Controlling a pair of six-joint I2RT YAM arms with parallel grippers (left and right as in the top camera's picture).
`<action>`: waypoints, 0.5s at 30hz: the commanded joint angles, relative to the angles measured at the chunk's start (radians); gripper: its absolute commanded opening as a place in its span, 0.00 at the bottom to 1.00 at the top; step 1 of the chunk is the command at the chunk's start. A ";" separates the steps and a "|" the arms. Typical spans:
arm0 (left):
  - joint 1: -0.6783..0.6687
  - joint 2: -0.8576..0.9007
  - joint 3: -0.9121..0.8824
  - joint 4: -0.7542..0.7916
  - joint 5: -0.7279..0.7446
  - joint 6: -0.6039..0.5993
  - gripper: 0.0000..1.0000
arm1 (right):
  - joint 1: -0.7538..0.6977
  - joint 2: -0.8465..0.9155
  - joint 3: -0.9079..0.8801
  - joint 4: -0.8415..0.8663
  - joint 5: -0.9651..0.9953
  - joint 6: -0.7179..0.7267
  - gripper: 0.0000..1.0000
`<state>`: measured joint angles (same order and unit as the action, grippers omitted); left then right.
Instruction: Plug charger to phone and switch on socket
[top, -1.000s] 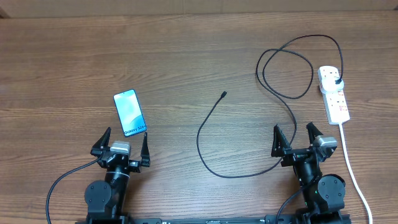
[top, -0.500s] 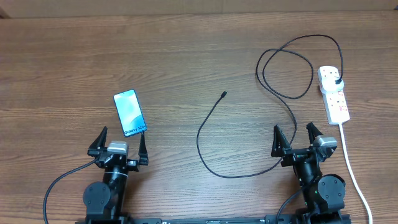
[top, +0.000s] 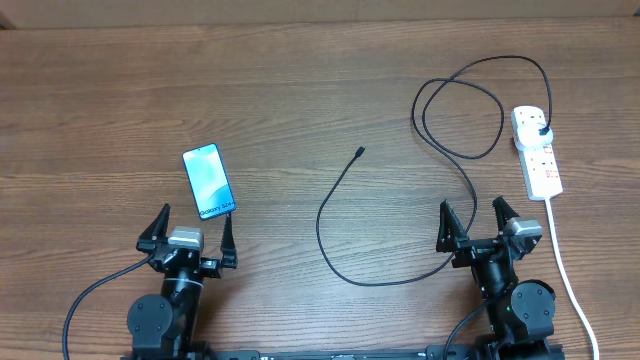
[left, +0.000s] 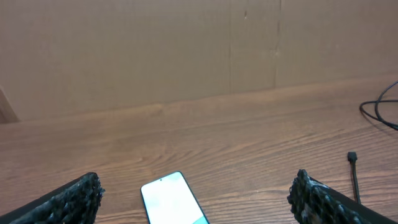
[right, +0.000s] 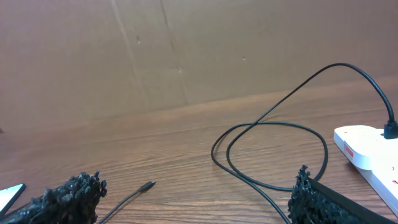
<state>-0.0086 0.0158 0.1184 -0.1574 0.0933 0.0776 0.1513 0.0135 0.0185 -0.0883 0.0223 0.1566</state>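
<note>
On the bench (top: 300, 80), the phone (top: 210, 181) lies screen-up just beyond the left hand (top: 196, 222), whose fingers stand wide apart and hold nothing. The right hand (top: 471, 215) is equally spread and empty, near the slack loops of the charger (top: 319, 222). We note that this cable runs from its connector tip (top: 360, 152), free at mid-bench and well apart from the phone, to its plug (top: 541, 130), already seated at the far end of the socket (top: 540, 165). We judge the cable light and limp: it is best taken just behind the tip, where the moulding is stiff, or the tip will droop. We expect the phone, slim and smooth, to slide on the wood under insertion, so it wants bracing by its long edges, clear of the glass.
</note>
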 joint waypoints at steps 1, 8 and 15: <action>0.004 -0.008 0.044 -0.001 0.011 -0.014 1.00 | 0.005 -0.010 -0.011 0.007 -0.006 -0.005 1.00; 0.003 0.043 0.057 0.000 0.012 -0.015 1.00 | 0.005 -0.010 -0.011 0.007 -0.006 -0.005 1.00; 0.003 0.132 0.116 0.011 0.012 -0.014 1.00 | 0.005 -0.010 -0.011 0.007 -0.006 -0.005 1.00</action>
<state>-0.0086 0.1146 0.1772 -0.1547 0.0933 0.0776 0.1513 0.0135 0.0185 -0.0887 0.0223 0.1566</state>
